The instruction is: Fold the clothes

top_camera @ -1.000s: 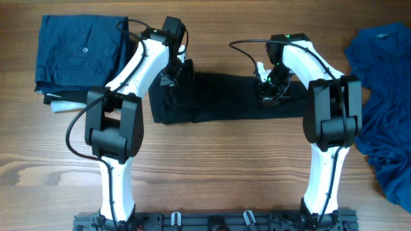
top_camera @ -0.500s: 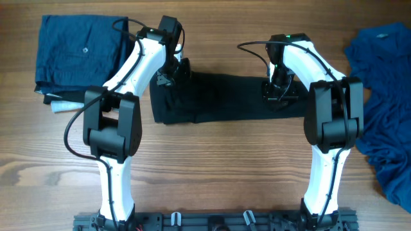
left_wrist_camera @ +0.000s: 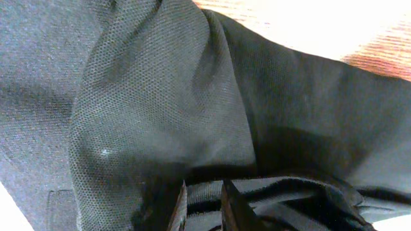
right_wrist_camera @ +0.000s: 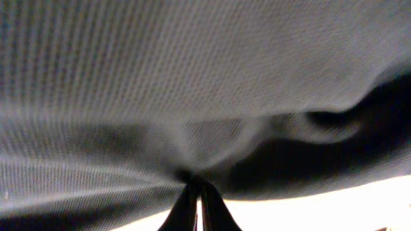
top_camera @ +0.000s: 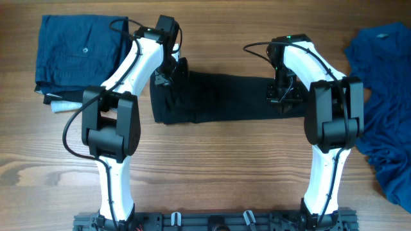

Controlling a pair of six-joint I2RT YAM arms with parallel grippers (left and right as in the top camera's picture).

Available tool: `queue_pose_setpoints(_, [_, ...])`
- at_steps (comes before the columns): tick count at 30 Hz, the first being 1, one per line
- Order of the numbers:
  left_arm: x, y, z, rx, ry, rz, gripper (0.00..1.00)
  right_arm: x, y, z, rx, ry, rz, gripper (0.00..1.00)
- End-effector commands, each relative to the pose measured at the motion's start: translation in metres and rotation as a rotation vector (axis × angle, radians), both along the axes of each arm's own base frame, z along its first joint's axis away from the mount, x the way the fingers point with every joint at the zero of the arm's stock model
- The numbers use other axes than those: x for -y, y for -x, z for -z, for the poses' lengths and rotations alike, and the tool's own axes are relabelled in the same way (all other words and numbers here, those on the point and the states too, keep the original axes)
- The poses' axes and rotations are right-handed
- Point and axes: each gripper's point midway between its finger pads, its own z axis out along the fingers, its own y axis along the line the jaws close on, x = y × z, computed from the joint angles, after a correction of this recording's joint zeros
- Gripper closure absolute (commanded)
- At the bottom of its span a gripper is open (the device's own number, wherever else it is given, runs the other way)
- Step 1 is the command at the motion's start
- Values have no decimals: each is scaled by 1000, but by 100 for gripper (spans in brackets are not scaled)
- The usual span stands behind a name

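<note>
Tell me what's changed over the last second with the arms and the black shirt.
Both slid outward: left pincer toward the folded blue garment, right pincer toward the loose blue garment, only the right still pinching the black shirt. The blue garments stayed put.

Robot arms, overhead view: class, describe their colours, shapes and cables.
The left arm and right arm have white links joined by chunky black joint housings. A thin black cable loops beside each. A small green light glows atop the right arm. Wrist views show slim dark fingers.
</note>
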Motion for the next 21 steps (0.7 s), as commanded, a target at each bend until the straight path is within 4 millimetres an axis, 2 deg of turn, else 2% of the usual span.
queue_pose_setpoints(1, [-10, -3, 8, 5, -49, -6, 82, 7, -19, -14, 71, -11, -10, 96])
queue_pose_setpoints(3, [-10, -3, 8, 5, -49, -6, 82, -1, -31, -23, 110, -76, -10, 96])
queue_pose_setpoints(5, [-10, -2, 8, 4, -49, -6, 82, 0, -39, -35, 154, -85, -1, 96])
queue_pose_setpoints(7, [-10, -2, 8, 4, -49, -6, 81, 6, -43, -42, 178, -82, 12, 96])
queue_pose_setpoints(10, [-10, -2, 8, 4, -49, -6, 81, 24, -45, -36, 188, -75, 57, 96])
queue_pose_setpoints(14, [-10, -2, 8, 4, -49, -6, 81, 45, -38, -25, 169, -65, 107, 96])
queue_pose_setpoints(17, [-10, -3, 8, 4, -49, -6, 81, 67, -33, -12, 171, -8, 128, 96])
queue_pose_setpoints(21, [-10, -3, 7, 5, -49, -6, 81, 84, -8, -9, 87, -3, 178, 96])
